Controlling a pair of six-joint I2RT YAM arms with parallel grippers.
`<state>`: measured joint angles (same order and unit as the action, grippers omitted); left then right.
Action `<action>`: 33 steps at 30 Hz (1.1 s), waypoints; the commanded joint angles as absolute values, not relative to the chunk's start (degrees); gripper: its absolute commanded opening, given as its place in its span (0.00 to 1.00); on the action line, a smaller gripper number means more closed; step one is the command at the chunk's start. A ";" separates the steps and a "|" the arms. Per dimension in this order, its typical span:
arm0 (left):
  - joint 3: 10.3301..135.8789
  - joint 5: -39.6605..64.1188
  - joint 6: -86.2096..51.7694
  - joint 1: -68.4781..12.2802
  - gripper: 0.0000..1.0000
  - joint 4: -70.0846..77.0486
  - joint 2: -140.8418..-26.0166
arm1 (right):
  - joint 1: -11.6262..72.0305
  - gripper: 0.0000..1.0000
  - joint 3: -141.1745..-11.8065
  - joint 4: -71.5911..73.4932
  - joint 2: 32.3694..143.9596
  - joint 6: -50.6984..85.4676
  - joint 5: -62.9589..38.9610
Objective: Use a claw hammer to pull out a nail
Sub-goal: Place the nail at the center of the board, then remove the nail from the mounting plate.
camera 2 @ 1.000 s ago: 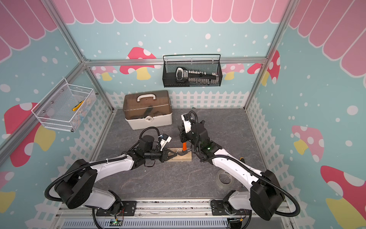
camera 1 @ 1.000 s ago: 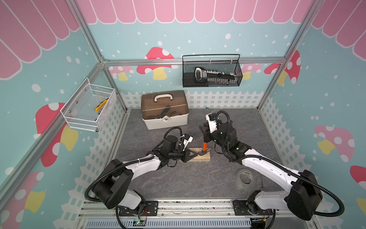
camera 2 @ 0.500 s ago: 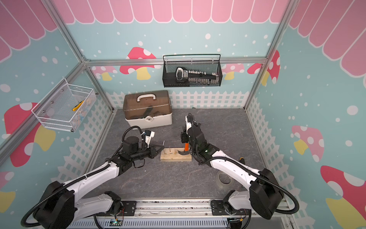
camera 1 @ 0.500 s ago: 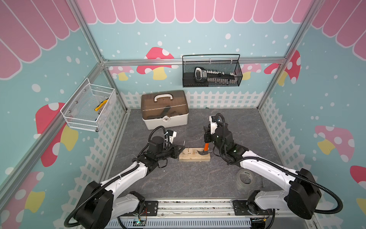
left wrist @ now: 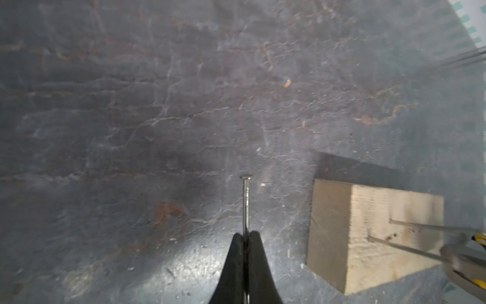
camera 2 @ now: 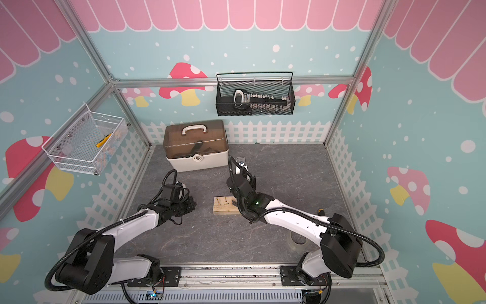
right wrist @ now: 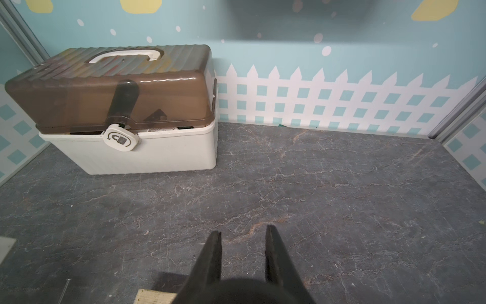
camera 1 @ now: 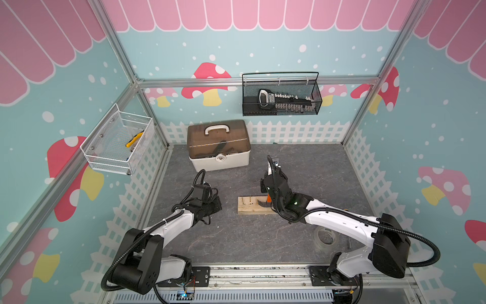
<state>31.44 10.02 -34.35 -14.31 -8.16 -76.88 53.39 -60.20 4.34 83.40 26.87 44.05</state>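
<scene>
The claw hammer [camera 1: 263,203] rests with its steel head on the wooden block [camera 1: 248,205] mid-floor, its orange section [camera 1: 268,198] rising into my right gripper [right wrist: 243,231], which is shut on the black shaft. Two nails [left wrist: 420,227] still stand in the block [left wrist: 368,237], with the hammer head [left wrist: 460,259] blurred beside them. A pulled nail [left wrist: 246,205] sticks out head-first from my left gripper [left wrist: 246,234], shut on its shank above bare floor left of the block. From above, the left gripper [camera 1: 216,204] hides that nail.
A brown-lidded white toolbox [camera 1: 218,146] stands at the back left of the floor. A clear tape roll [camera 1: 326,238] lies by the right arm's base. A white wire basket [camera 1: 118,143] hangs on the left wall, a black mesh basket [camera 1: 281,97] on the back wall.
My left gripper has drawn back leftward from the block, carrying the nail. The right gripper has stayed at the block with the hammer, shifting slightly.
</scene>
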 commanded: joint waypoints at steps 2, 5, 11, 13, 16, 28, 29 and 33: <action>33.39 8.89 -36.07 -13.11 0.00 -9.93 -80.76 | 54.47 0.00 -63.90 8.06 84.35 25.42 50.26; 34.17 10.05 -36.27 -12.65 0.00 -9.67 -83.97 | 55.62 0.00 -65.50 8.28 86.44 24.22 52.11; 35.07 11.83 -36.46 -12.59 0.10 -9.40 -86.56 | 57.28 0.00 -67.24 9.91 90.03 22.72 52.96; 35.16 12.00 -36.47 -12.57 0.16 -9.62 -86.46 | 57.73 0.00 -68.19 10.01 91.28 22.35 53.23; 35.33 12.42 -36.70 -12.51 0.27 -10.11 -86.06 | 58.42 0.00 -69.35 10.37 92.91 21.51 53.81; 32.32 21.44 -40.47 -13.12 0.29 -2.97 -78.87 | 59.46 0.00 -73.68 10.37 96.97 17.37 56.79; 32.11 21.96 -40.88 -13.45 0.29 -2.00 -78.69 | 59.45 0.00 -73.89 10.37 97.28 17.33 56.69; 32.75 23.04 -41.01 -16.10 0.30 0.09 -79.90 | 59.49 0.00 -74.44 10.65 98.07 16.78 56.57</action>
<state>32.75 20.78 -39.92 -14.57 -2.74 -79.40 59.27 -71.81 7.31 97.80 18.63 54.48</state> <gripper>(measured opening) 0.299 0.245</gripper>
